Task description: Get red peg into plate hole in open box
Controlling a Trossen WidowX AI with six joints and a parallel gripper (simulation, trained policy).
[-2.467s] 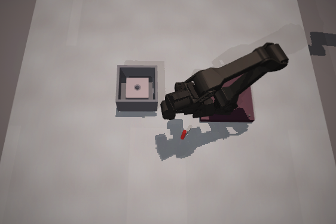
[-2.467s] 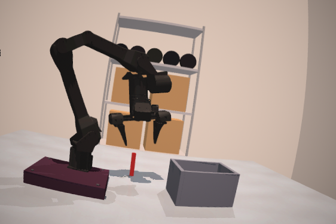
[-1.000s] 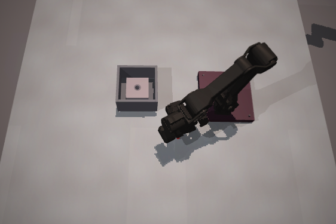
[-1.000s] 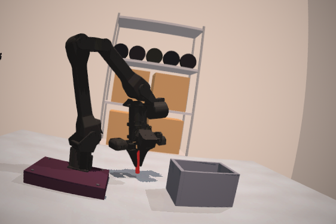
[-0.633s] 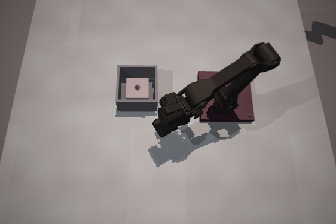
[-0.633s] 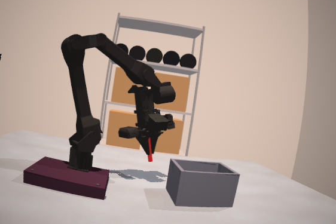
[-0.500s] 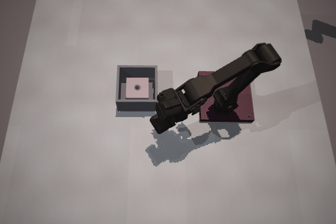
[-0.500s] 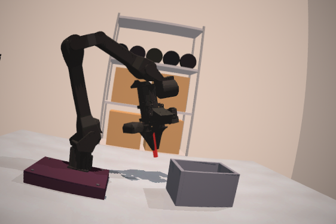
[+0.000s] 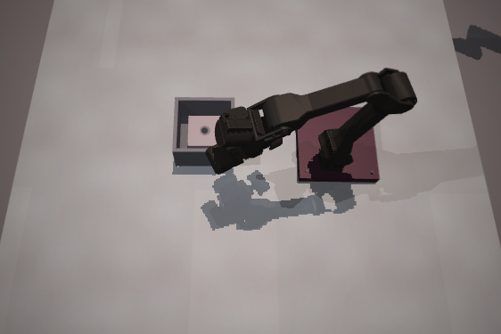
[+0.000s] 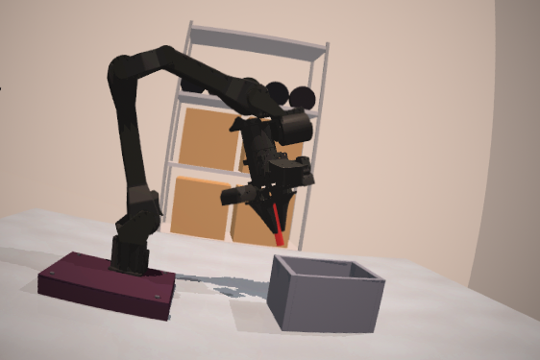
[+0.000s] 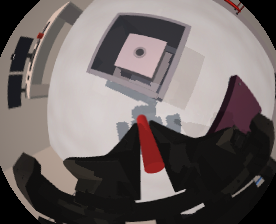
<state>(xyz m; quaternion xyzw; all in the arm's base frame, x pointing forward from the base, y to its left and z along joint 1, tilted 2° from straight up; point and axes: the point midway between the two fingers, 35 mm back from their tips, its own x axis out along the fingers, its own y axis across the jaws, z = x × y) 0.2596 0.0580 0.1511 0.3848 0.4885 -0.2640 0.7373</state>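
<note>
The red peg [image 10: 280, 239] [image 11: 150, 150] is held between the fingertips, slightly tilted, its lower end sticking out below them. My gripper [image 10: 280, 229] [image 11: 143, 125] is shut on it and hangs in the air, higher than the rim of the grey open box [image 9: 192, 158] [image 10: 331, 302] [image 11: 178, 59]. In the top view the hand covers the box's right part and hides the peg. The pale pink plate [image 9: 196, 120] [image 11: 129, 45] lies at the bottom of the box. Its round hole [image 9: 204, 130] [image 11: 140, 52] is visible, with no peg in it.
The arm stands on a dark red base [image 9: 365, 150] [image 10: 103, 281] [image 11: 239, 105], apart from the box. Behind the table in the exterior view is a shelf rack [image 10: 259, 43] with dark balls [image 10: 303, 98] and orange boxes [image 10: 208, 139]. The box walls stand up around the plate.
</note>
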